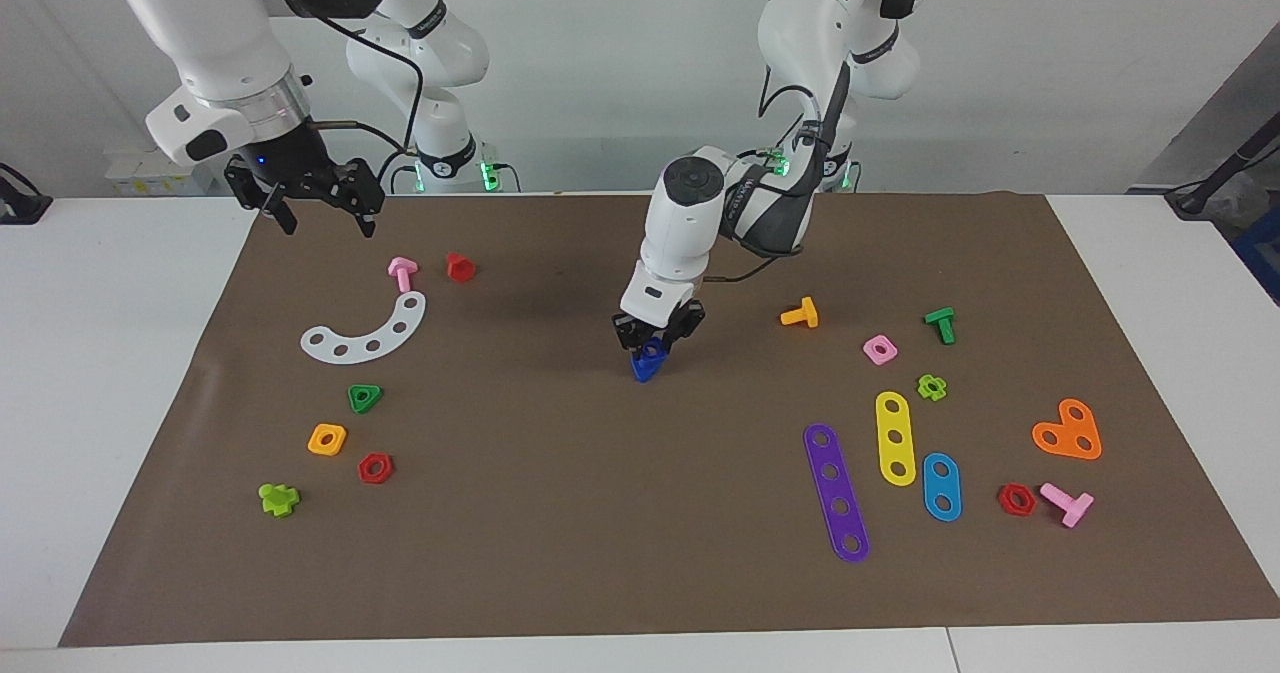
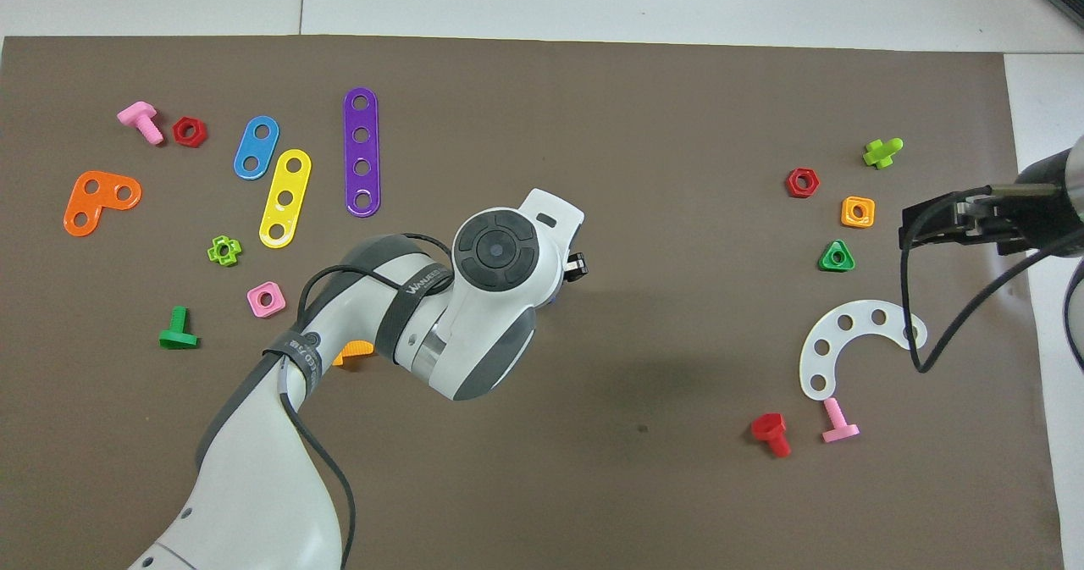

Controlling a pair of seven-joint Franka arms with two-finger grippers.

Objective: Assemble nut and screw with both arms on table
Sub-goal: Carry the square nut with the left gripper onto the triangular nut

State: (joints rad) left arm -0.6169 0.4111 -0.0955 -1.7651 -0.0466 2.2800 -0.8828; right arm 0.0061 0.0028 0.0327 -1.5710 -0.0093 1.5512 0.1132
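Note:
My left arm reaches to the middle of the brown mat (image 1: pixel 560 513). Its gripper (image 1: pixel 655 341) points down and is shut on the blue screw (image 1: pixel 648 363), whose triangular head shows below the fingers, at or just above the mat. In the overhead view the left wrist (image 2: pixel 495 252) covers the screw and gripper. No separate blue square nut shows in either view. My right gripper (image 1: pixel 310 203) hangs open and empty, raised over the mat's edge at the right arm's end; it also shows in the overhead view (image 2: pixel 931 223).
Near the right arm's end lie a white curved strip (image 1: pixel 365 333), a pink bolt (image 1: pixel 402 273), a red bolt (image 1: pixel 460 266), a green triangular nut (image 1: pixel 365 398) and an orange square nut (image 1: pixel 327 439). Toward the left arm's end lie an orange bolt (image 1: pixel 800 313), a pink square nut (image 1: pixel 880 350) and coloured strips (image 1: pixel 836 493).

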